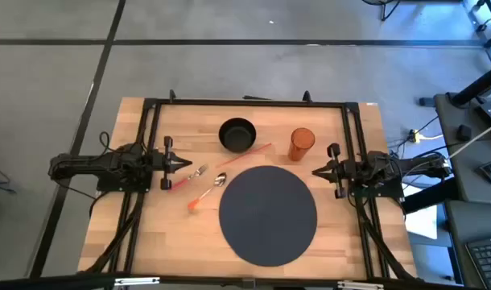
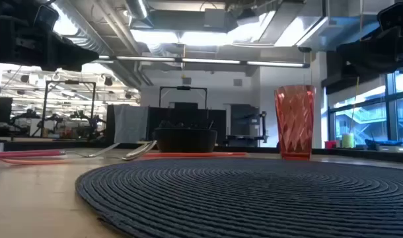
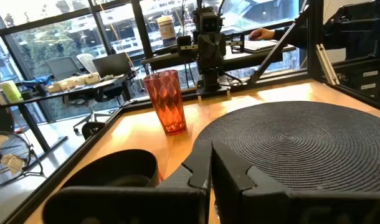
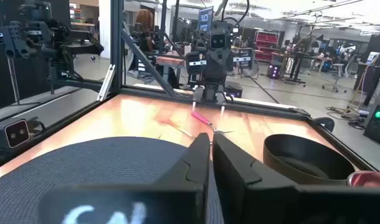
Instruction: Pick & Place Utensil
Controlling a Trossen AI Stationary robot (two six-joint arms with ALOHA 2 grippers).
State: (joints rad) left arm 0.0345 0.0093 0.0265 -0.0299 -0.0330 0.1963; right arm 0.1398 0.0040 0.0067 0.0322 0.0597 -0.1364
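Two grippers, both with fingers pressed together and holding nothing. Left gripper (image 1: 187,163) hovers at its own side of the table (image 1: 149,234), tips pointing toward the centre. Just beyond those tips: a fork (image 1: 199,171) with a pink handle, clearly apart from a spoon (image 1: 207,193) with an orange handle, bowl end toward the placemat. Both utensils lie flat on the wood, clear of the fingers. Right gripper (image 1: 315,171) mirrors it on the opposite side, tips facing the left arm. Between the two sets of fingers lies a round dark woven placemat (image 1: 268,214), bare. Off the right fingers, an orange ribbed tumbler (image 1: 301,143), upright. Farther toward the table's back edge, a black bowl (image 1: 237,134), with a pink straw-like stick (image 1: 245,155) lying just beside it.
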